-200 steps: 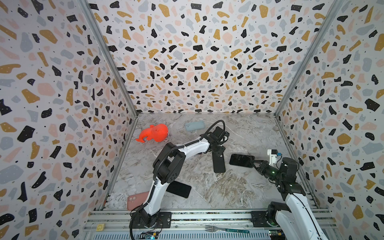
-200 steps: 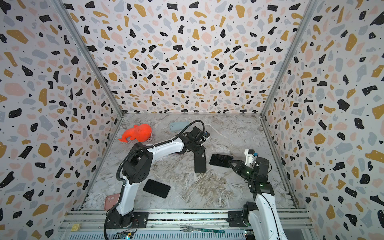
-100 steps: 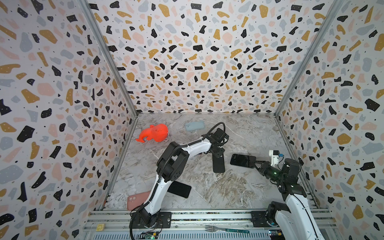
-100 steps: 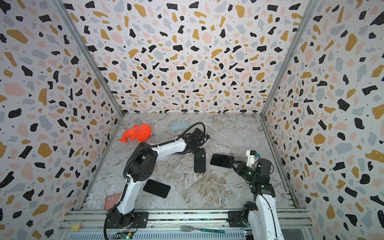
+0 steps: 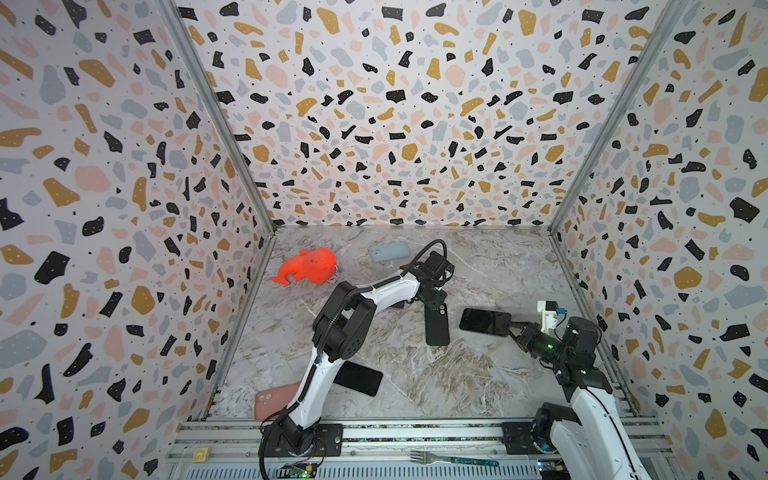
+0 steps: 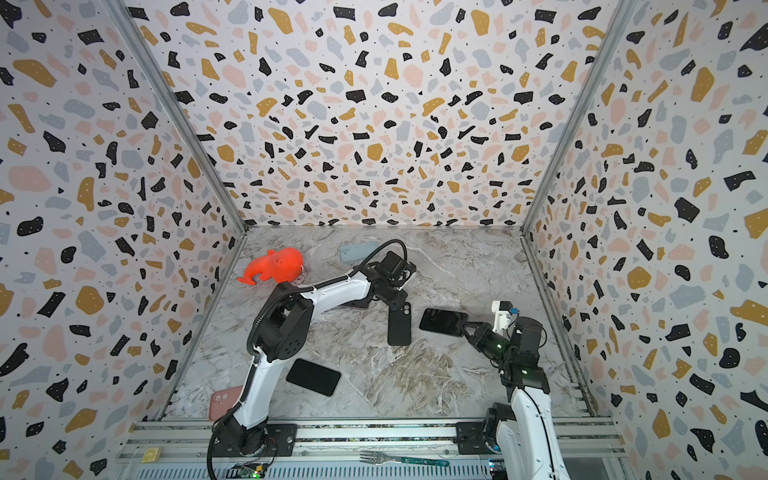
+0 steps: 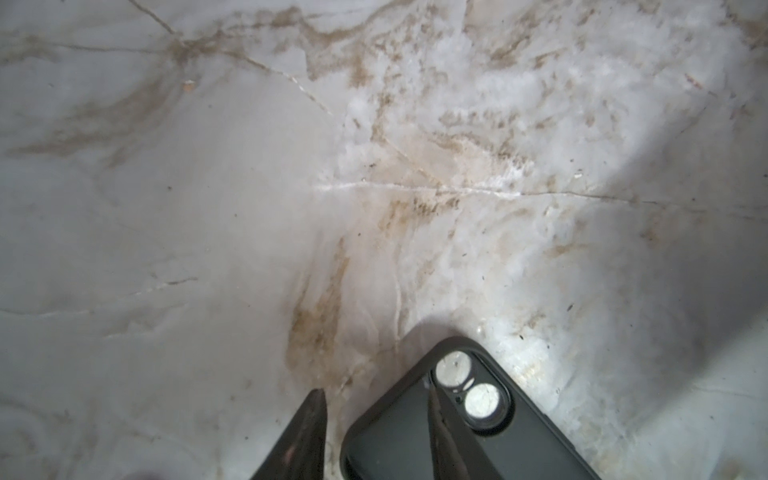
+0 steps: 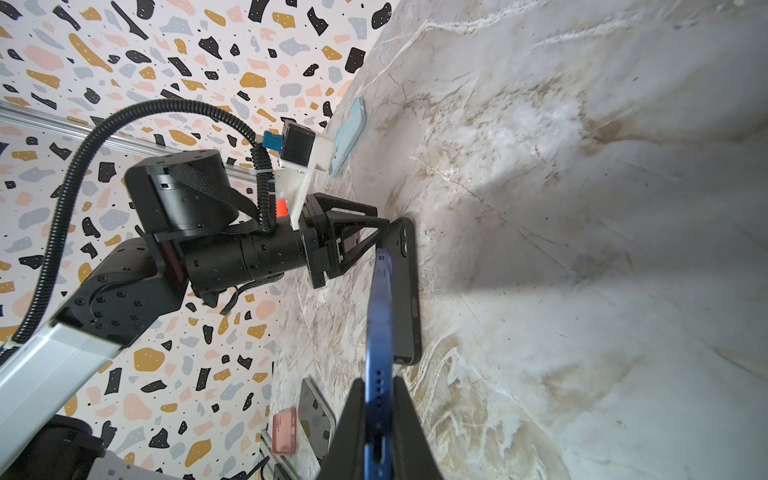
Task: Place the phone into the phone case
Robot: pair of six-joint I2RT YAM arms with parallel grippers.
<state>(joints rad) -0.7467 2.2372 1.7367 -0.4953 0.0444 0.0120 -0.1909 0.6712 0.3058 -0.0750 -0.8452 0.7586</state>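
A marble-patterned bench (image 5: pixel 478 374) is boxed in by speckled walls. Near its middle a black phone case (image 5: pixel 437 328) lies flat with its open side up and its camera cut-out at the far end. The left hand (image 5: pixel 434 305) is lowered onto that far end. In the left wrist view its fingers are partly spread: one fingertip (image 7: pixel 434 399) sits inside the case beside the camera cut-out, and the other is outside on the marble, so the case wall lies between them without being pinched. Just to the right of the case, and not touching it, is the phone (image 5: pixel 484 321), dark screen up. The right hand (image 5: pixel 509 328) is clamped tight on one short end of it. The right wrist view shows the phone's blue edge squeezed between both fingers, and the phone is held well above the marble. Farther back lie an orange toy animal (image 5: pixel 309 267) and a pale blue case (image 5: pixel 389 251). At the front left are a second dark phone (image 5: pixel 358 377) and a pink case (image 5: pixel 274 401). A fork (image 5: pixel 453 459) rests on the front metal rail.
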